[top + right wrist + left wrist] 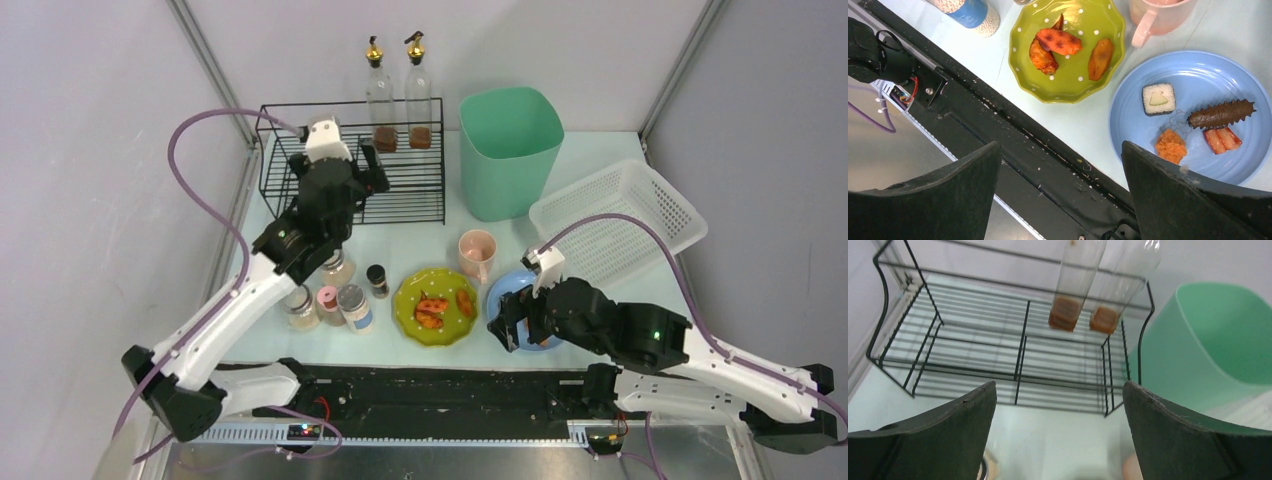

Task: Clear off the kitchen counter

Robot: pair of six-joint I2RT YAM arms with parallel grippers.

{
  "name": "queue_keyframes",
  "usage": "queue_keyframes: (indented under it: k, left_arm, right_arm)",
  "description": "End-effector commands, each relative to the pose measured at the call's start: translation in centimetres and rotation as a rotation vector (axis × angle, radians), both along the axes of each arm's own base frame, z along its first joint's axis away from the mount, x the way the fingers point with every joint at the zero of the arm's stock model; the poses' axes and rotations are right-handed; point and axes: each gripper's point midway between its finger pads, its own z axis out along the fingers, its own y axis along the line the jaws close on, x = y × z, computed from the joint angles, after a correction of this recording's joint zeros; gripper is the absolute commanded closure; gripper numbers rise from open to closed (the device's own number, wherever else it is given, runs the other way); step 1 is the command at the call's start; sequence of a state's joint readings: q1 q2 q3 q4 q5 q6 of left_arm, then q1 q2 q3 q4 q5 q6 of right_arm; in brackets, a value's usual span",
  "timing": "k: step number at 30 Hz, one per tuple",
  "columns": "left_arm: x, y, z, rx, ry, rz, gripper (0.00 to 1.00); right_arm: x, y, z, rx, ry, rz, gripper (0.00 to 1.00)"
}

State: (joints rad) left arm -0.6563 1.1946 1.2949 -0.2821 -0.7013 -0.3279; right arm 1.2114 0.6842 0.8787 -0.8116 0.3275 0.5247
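The kitchen counter [420, 245] is a pale mint-green tabletop. On it stand several spice jars [355, 307], a pink mug [477, 252], a green plate [436, 325] with fried pieces and a blue plate [497, 293] with sushi pieces. My left gripper [372, 168] is open and empty, above the front of the black wire rack [400, 205]; the left wrist view shows the rack [1024, 335] ahead of it [1059, 385]. My right gripper [508, 328] is open and empty over the counter's near edge, beside the blue plate [1198, 85] and the green plate [1068, 80].
Two glass oil bottles [380, 95] stand at the rack's back right corner. A mint-green bin [510, 150] stands right of the rack, and a white plastic basket [620, 215] at the right. Aluminium posts frame the counter. A black rail [1048, 165] runs along the near edge.
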Motion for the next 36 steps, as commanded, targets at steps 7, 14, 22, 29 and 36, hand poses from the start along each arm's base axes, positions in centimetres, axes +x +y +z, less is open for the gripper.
queue_keyframes:
  k: [7, 14, 22, 29, 36]
  left_arm:
    - [-7.3, 1.2, -5.9, -0.031, 0.174, -0.091, 0.0]
    - [-10.9, 1.1, -11.8, -0.08, 0.306, -0.135, 0.0]
    - [-12.8, 2.0, -17.3, -0.063, 0.475, -0.054, 0.0]
    - [-13.6, 2.4, -19.2, -0.045, 0.529, -0.045, 0.0]
    - [-14.7, 2.4, -21.0, -0.031, 0.588, -0.076, 0.01]
  right_arm:
    - [0.2, 1.9, 2.6, 0.041, 0.014, 0.012, 0.06]
    - [0.5, 3.1, 2.3, 0.043, 0.025, 0.012, 0.06]
    - [0.8, 3.6, 1.5, 0.013, 0.034, 0.008, 0.06]
    - [1.2, 3.5, 1.1, -0.007, 0.022, -0.01, 0.05]
    - [1.7, 4.0, 1.1, 0.011, 0.003, -0.017, 0.05]
